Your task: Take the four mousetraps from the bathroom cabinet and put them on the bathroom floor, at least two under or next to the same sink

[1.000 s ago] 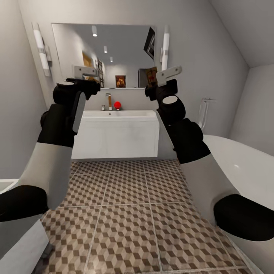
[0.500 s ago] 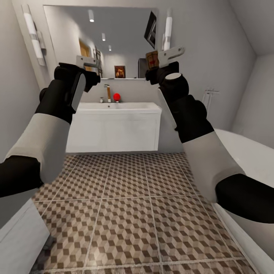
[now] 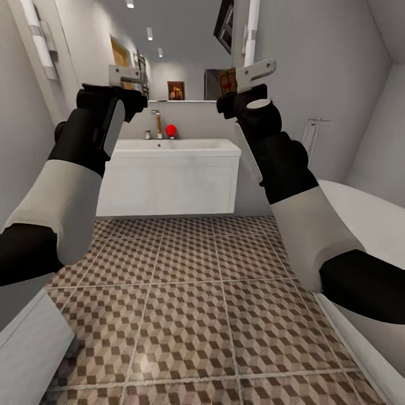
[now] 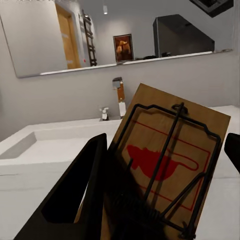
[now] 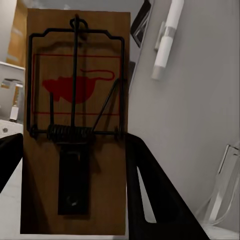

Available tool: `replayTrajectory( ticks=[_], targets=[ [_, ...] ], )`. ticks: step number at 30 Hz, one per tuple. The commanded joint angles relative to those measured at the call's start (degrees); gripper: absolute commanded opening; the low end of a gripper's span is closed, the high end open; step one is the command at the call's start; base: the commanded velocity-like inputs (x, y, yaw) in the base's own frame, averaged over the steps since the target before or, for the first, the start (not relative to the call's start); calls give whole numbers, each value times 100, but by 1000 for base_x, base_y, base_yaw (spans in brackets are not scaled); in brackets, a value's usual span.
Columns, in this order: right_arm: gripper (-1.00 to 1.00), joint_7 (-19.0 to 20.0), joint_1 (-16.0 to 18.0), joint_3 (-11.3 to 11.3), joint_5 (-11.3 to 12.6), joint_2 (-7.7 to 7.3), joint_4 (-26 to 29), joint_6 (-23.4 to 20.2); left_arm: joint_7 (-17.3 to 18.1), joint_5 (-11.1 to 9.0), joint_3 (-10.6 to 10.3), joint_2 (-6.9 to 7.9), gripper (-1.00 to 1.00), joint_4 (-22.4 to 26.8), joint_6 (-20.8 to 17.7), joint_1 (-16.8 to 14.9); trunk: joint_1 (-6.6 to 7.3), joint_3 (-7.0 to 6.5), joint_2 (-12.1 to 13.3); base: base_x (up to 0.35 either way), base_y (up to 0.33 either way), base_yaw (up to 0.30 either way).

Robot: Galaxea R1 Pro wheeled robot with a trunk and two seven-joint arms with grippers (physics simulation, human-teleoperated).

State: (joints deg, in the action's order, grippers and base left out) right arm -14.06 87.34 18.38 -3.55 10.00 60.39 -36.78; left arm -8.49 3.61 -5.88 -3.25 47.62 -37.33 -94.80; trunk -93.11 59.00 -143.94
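1. The robot faces the far wall of a bathroom, both arms raised in front of the head camera, above the patterned bathroom floor (image 3: pixel 185 292).
2. The left end effector (image 3: pixel 125 74) is closed on a mousetrap (image 4: pixel 165 165). In the left wrist view the wooden board sits tilted between the two dark fingers (image 4: pixel 80 195), with its wire bar, spring and red mouse print facing the camera.
3. The right end effector (image 3: pixel 247 76) grips a second mousetrap (image 5: pixel 75 125). In the right wrist view it stands upright between the fingers (image 5: pixel 155 195); in the head view its brown board (image 3: pixel 227 80) shows just left of the pale finger.
4. At the far wall stands a white sink unit (image 3: pixel 169 177) with a basin on top, a faucet (image 3: pixel 157 121) and a small red ball (image 3: pixel 171 130) behind the basin.
5. A mirror (image 3: pixel 180 45) hangs above the sink, with tube lamps (image 3: pixel 251 28) at its sides.
6. A white bathtub (image 3: pixel 365 225) runs along the right, near the right arm.
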Motion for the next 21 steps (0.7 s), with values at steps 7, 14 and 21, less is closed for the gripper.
replayTrajectory(
  ticks=[7, 14, 21],
  targets=[
    [-100, -18, 10, 1, 14, 0, -197, -16, 10, 56, -27, 19, -100, -10, 351, -4, -16, 161, -13, 0, 0, 0],
    [-100, -31, 11, -11, 213, 0, -371, -10, 13, 53, -24, 32, -100, 7, 576, -4, -34, 316, -22, 0, 0, 0],
    [-100, -35, 14, -21, 385, 0, -545, -12, 15, 48, -30, 35, -100, 27, 618, -4, -52, 471, -32, 0, 0, 0]
  ],
)
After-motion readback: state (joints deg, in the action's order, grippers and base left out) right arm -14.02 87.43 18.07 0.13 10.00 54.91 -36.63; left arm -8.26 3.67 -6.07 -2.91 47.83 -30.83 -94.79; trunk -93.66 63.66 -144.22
